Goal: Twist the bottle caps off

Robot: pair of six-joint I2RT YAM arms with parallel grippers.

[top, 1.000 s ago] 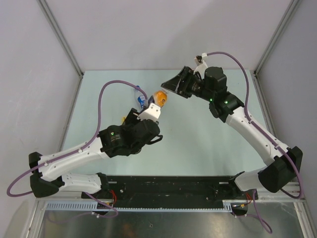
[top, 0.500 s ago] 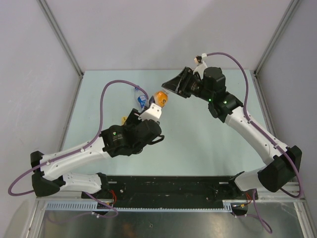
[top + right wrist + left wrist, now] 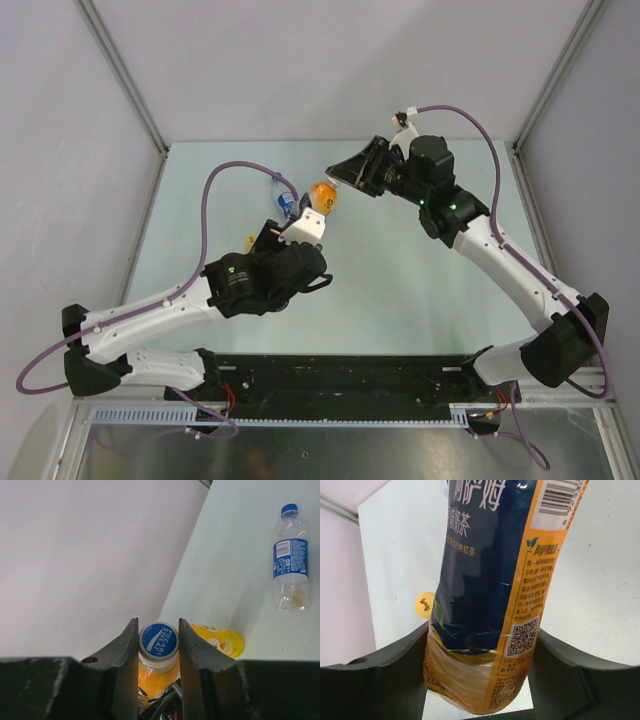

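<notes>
Left fingers [image 3: 380,680] clamp the orange bottle [image 3: 490,595] low on its body, right fingers [image 3: 197,655] pinch the cap [image 3: 158,640] at its top — light, thin plastic probably dents, so squeeze the stiff cap, not the body.

The top external camera sits high above and behind the arm bases. It looks steeply down on the whole table [image 3: 400,290], with both arms fully in frame. The left wrist camera looks out between the left gripper's fingers [image 3: 380,680] from very close, so the orange bottle [image 3: 485,580] fills most of its frame. The right wrist camera looks down between the right gripper's fingers [image 3: 125,655] onto the top of the cap [image 3: 158,640], with table and wall beyond. All three views share the orange bottle. The overhead and right wrist views also share the clear bottle [image 3: 291,555].
</notes>
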